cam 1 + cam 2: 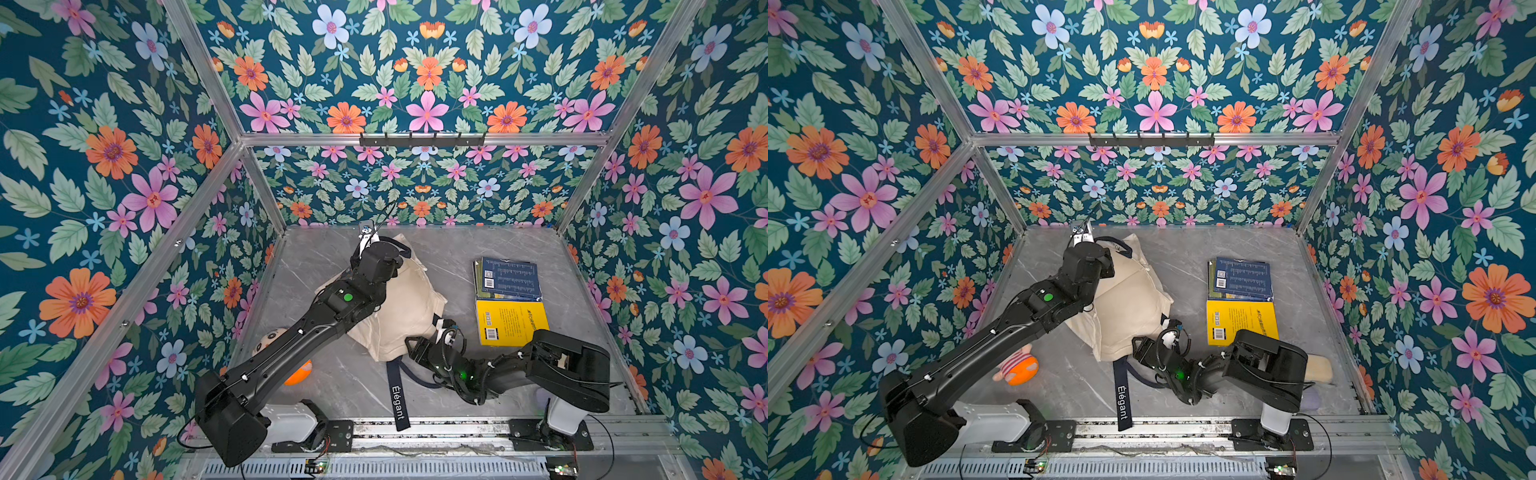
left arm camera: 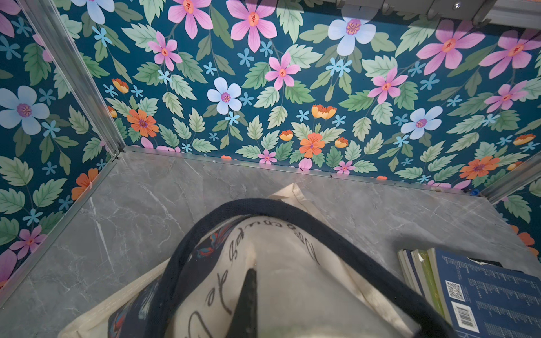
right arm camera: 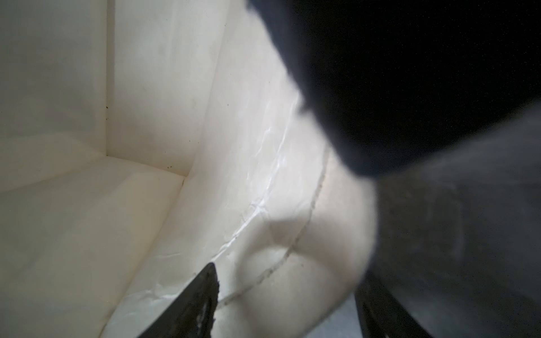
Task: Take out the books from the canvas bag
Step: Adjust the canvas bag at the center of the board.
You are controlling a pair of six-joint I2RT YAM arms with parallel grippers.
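Note:
The cream canvas bag (image 1: 399,307) lies slumped mid-table in both top views. My left gripper (image 2: 263,281) is shut on a pinch of its lettered top panel, inside the loop of the navy handle (image 2: 292,204); only one of its fingers (image 2: 247,304) shows. My right gripper (image 1: 440,326) sits at the bag's front right corner. In the right wrist view its jaws stand apart with a cream fold of the bag (image 3: 292,263) between them, and cream lining and a large dark shape show beyond. Right of the bag lie the books: a dark blue stack (image 1: 509,278) and a yellow one (image 1: 511,322).
A pink and orange plush doll (image 1: 1017,368) lies under my left arm near the left wall. The navy strap reading Elegant (image 1: 397,399) trails to the front rail. A cream object (image 1: 1318,368) sits behind my right arm. Floral walls close three sides.

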